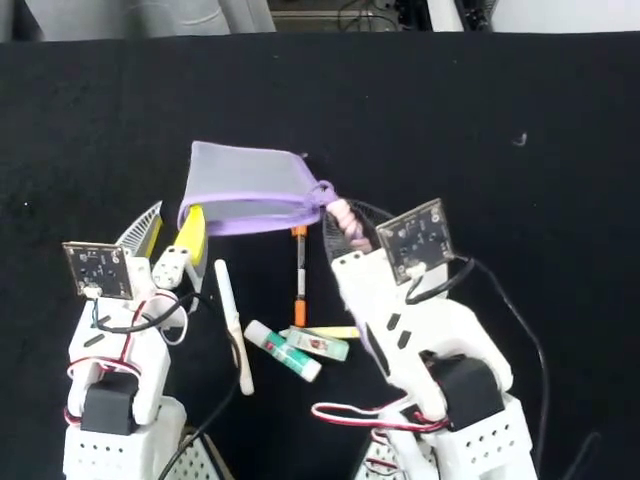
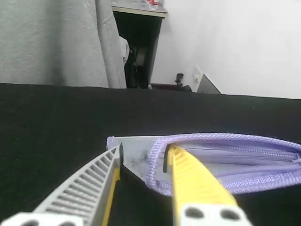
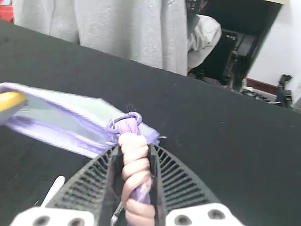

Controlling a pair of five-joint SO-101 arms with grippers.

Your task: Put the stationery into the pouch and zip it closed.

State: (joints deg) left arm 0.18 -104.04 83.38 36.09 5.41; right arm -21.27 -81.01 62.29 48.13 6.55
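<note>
Near the middle of the table (image 1: 520,100), the purple pouch (image 1: 245,185), judged light and floppy, is being pinched by its pink braided zipper cord (image 3: 134,141), likely its best handle, in the right gripper (image 3: 133,155), while the left gripper (image 2: 143,153) is being held spread, empty, at its mouth.

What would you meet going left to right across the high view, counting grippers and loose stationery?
yellow-fingered left gripper → flat white stick → green-and-white glue stick → slim orange-and-white pen → small green-and-white box and yellow pencil → black-fingered right gripper, clamped on the pink coiled strap
</note>
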